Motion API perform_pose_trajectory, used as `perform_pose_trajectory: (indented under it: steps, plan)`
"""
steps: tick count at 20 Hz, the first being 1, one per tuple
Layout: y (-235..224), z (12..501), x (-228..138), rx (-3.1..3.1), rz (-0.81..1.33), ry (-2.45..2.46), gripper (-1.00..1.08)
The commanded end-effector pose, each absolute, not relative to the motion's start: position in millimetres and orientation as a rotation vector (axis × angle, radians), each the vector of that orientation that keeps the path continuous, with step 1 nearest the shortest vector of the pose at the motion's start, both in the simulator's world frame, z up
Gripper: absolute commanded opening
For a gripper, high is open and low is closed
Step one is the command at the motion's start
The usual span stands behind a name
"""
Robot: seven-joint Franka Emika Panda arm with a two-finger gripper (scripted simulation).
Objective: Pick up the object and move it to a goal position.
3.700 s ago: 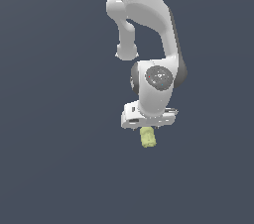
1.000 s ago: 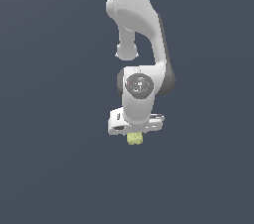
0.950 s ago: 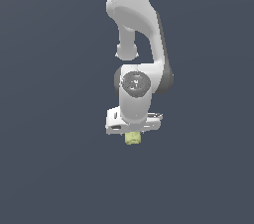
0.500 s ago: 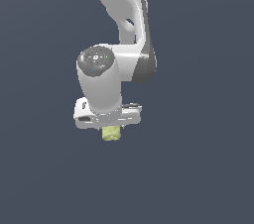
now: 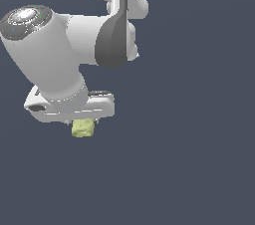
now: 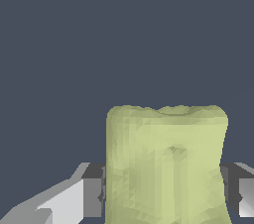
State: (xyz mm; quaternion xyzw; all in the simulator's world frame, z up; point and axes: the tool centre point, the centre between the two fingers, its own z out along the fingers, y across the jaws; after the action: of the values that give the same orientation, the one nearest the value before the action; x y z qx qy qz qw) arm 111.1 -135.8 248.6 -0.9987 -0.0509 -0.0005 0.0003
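Observation:
The object (image 5: 82, 128) is a small pale yellow-green bumpy lump that hangs just under my white gripper (image 5: 79, 122) in the exterior view, at the exterior view's left. The gripper's wide white body hides most of the fingers there. In the wrist view the object (image 6: 166, 163) fills the space between the two dark fingertips (image 6: 93, 196), which press on its two sides. My gripper (image 6: 163, 193) is shut on the object and holds it in the air.
The large white and grey arm (image 5: 55, 55) fills the upper left of the exterior view. All around is a plain dark blue-grey background with no other object in sight.
The arm with the held object has swung toward the exterior view's left and much closer to the camera, so it looks far larger. The object has stayed in the gripper.

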Motion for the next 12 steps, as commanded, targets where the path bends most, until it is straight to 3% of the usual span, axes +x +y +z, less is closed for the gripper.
perform_pose_trajectory:
  steps: [1,12]
  plan:
    - [-152,263,114,-3.136,0.000,-0.162,-1.00]
    - [-195,303,123,-3.137,0.000,-0.162,-1.00]
